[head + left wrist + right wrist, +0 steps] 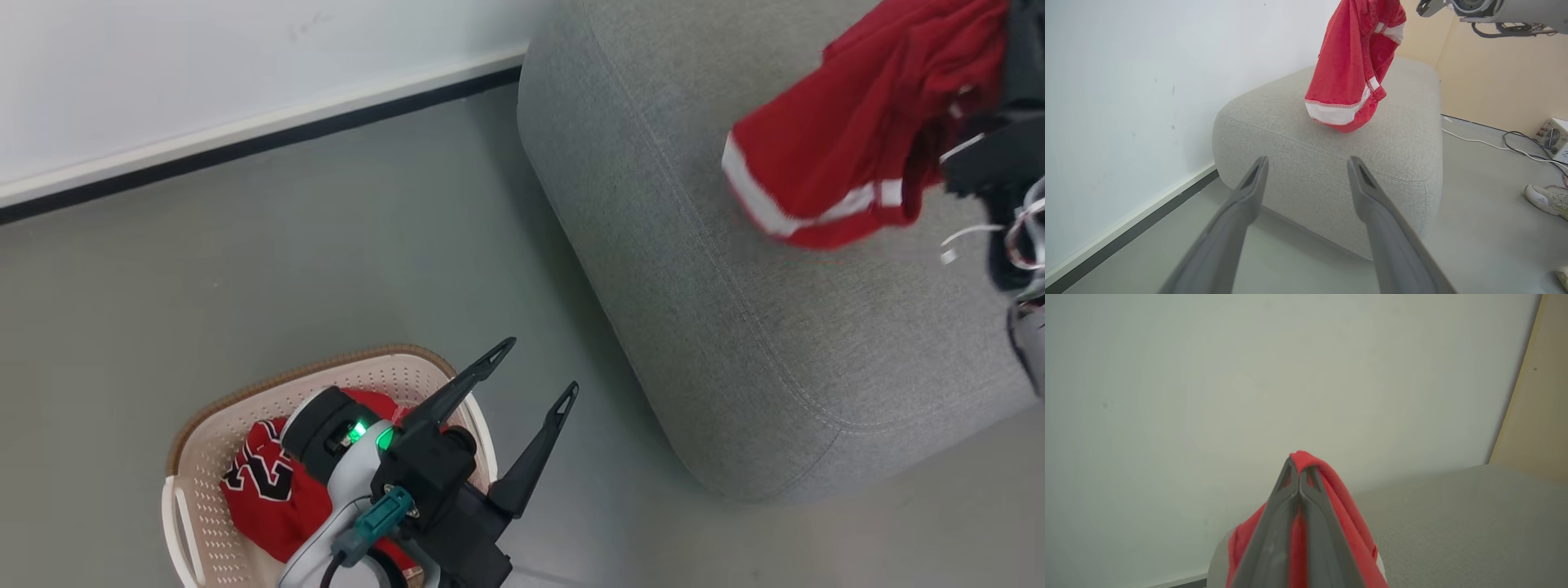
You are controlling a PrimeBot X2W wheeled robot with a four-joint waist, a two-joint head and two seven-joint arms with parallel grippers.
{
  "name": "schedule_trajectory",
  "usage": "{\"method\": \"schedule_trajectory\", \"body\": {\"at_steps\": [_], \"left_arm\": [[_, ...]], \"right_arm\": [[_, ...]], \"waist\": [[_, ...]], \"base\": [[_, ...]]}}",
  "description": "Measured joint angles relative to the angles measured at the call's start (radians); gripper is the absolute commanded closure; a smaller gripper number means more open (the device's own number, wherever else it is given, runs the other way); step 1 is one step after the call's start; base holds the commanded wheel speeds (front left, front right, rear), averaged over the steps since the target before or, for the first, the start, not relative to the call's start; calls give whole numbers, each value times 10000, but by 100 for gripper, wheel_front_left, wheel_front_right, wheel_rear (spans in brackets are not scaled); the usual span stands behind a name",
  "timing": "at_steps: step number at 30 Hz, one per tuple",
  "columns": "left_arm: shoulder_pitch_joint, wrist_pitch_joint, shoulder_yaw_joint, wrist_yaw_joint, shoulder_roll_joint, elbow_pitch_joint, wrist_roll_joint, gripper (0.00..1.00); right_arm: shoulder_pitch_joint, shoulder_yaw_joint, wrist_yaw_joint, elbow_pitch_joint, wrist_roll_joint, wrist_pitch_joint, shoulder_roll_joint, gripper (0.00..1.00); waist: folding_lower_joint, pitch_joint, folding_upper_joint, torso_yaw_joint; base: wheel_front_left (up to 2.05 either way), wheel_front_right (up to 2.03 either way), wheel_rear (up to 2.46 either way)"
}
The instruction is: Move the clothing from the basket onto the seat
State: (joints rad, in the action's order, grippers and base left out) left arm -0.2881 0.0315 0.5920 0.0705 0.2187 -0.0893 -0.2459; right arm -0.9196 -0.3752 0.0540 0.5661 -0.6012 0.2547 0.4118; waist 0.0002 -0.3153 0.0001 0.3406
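Right gripper (1300,469), closed tight on the red garment (1349,77), holds it hanging lengthwise straight below, over the seat (694,269); left gripper (540,363), spread wide and empty, is nearer the basket (245,404) behind it.

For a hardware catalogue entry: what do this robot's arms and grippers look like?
Left gripper: two long dark fingers with triangular tip cut-outs on a black base; white forearm, black cuff, green lights, teal connector. Right gripper: matching grey fingers.
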Motion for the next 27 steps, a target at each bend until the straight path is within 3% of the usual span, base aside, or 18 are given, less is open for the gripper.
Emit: {"method": "schedule_trajectory", "body": {"at_steps": [13, 27], "left_arm": [[-674, 462, 36, 98, 134, -640, 196, 0], [-1257, 560, -33, 190, 293, -583, 270, 0]], "right_arm": [[-968, 922, -151, 1534, -351, 19, 823, 100], [-986, 917, -554, 3398, -619, 19, -8, 100]], "waist": [[0, -1161, 0, -228], [0, -2302, 0, -484]], "base": [[0, 0, 0], [0, 0, 0]]}}
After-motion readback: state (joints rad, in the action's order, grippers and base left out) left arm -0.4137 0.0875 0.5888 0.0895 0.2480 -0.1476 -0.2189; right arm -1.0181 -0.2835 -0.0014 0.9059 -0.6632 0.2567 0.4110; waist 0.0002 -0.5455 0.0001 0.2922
